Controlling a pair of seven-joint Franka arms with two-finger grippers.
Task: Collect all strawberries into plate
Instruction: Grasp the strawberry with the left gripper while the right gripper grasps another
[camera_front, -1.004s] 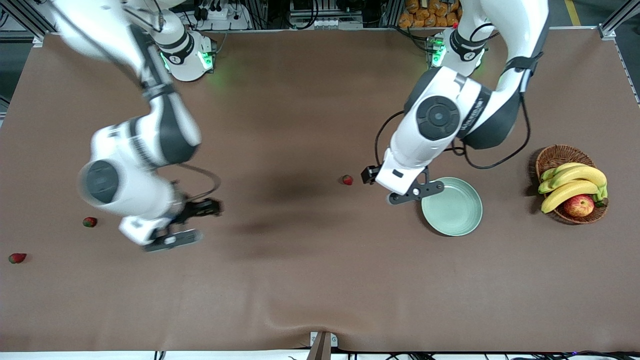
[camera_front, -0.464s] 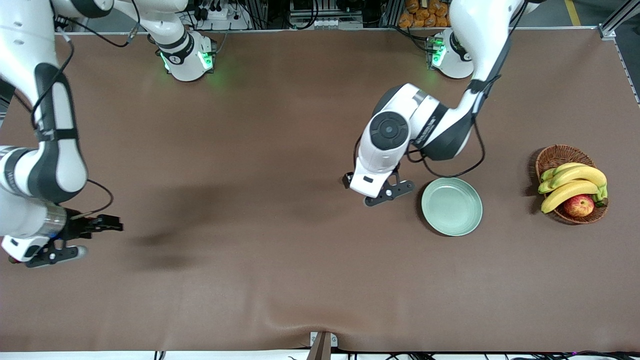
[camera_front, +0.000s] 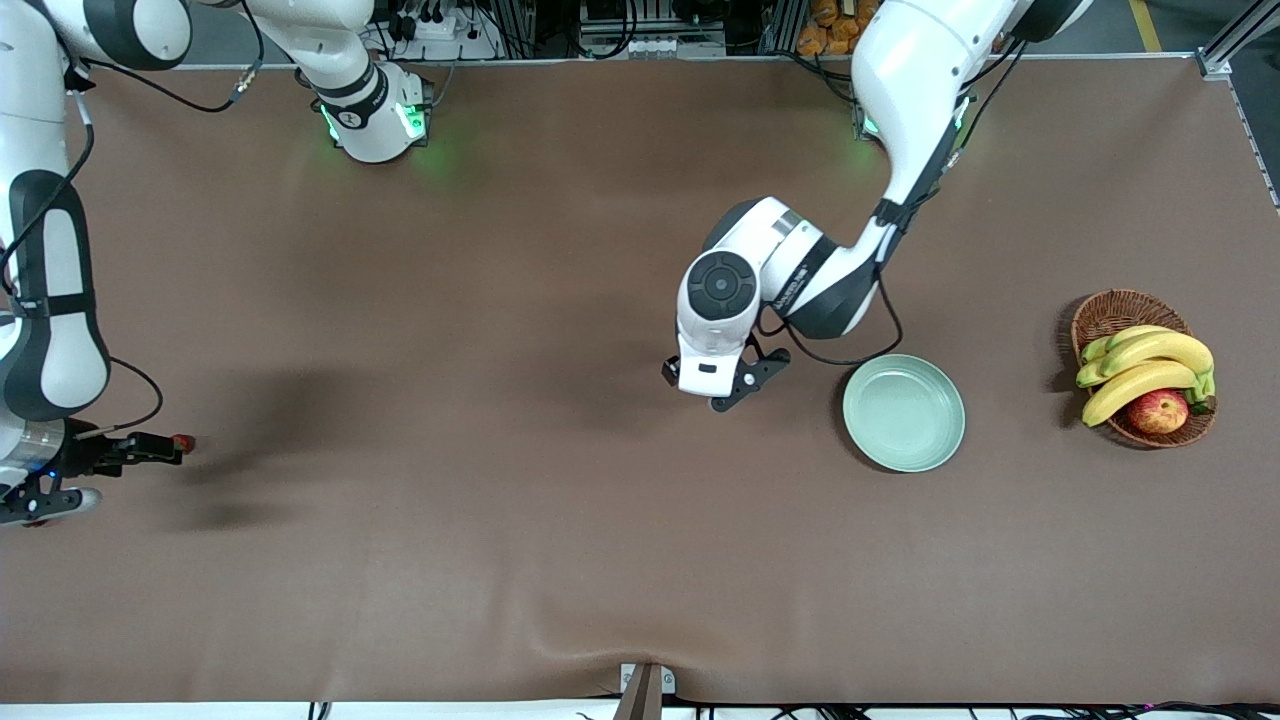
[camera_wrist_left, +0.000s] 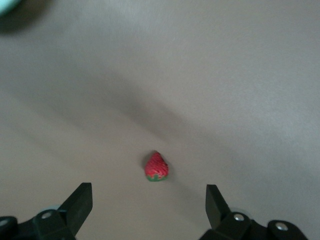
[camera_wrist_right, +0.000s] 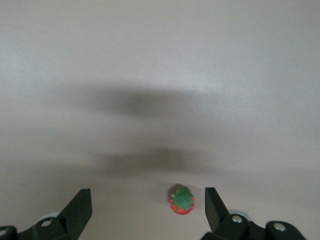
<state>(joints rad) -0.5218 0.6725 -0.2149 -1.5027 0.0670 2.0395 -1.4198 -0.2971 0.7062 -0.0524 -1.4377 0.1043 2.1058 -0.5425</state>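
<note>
1. My right gripper (camera_front: 42, 497) hangs low over the right arm's end of the brown cloth-covered table (camera_front: 560, 580). In the right wrist view its dark fingers (camera_wrist_right: 80, 207) stand wide apart. A tiny red strawberry with a green cap showing (camera_wrist_right: 181, 199) lies between them, closer to one finger than the other. I should centre over it before descending, so that neither pad knocks it away.
2. A second small red strawberry (camera_front: 183, 442) lies on the cloth just beside that wrist's camera mount. I judge it to be a different berry from the one under the fingers. I should come down straight so the mount does not nudge it.
3. My left gripper (camera_front: 722, 388) hovers over the middle of the table, near the plate. Its fingers (camera_wrist_left: 80, 202) are also spread. A third red strawberry (camera_wrist_left: 156, 167), lying on its side, sits roughly midway between them, a little ahead of the tips. I should move slightly forward, lower until the pads flank it, then close gently, since so small a berry may roll or squash.
4. The round pale mint-green plate (camera_front: 850, 412) holds no berries yet, so all three remain to be collected. The carry from the middle berry is short.
5. The brown wicker basket (camera_front: 1100, 310) of yellow bananas (camera_front: 1140, 365) and a red-yellow apple (camera_front: 1158, 410) sits toward the left arm's end, well apart from the berries, and needs no touching.
</note>
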